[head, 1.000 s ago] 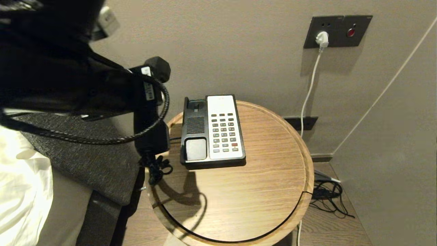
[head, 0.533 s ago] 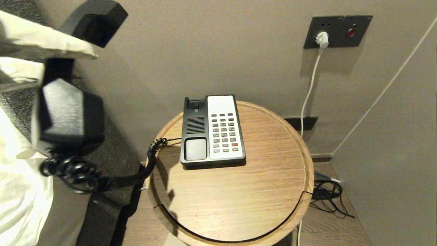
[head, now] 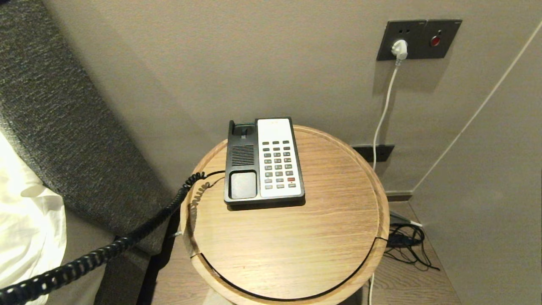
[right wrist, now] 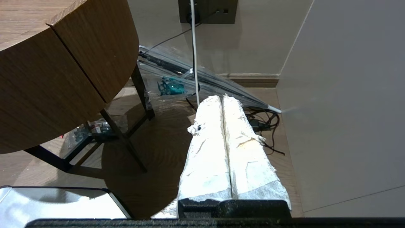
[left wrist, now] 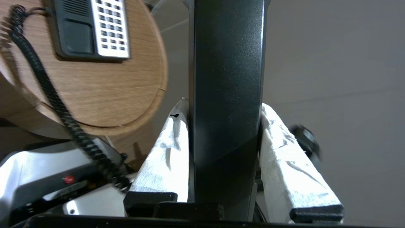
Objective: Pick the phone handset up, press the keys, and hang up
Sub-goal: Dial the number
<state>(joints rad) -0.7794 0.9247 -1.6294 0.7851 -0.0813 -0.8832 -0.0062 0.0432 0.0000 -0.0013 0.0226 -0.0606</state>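
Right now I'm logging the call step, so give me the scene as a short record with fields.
handset: clamped between the left gripper jaws, off the base
cord: stretched from the base off past the table edge
base: on the table, cradle bare, keypad showing
right gripper: shut, low beside the table, holding nothing

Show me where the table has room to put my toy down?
The round table is bare on the near half in front of the phone base and on the right side out to the rim. It is crowded on the left edge, where the coiled cord trails off.
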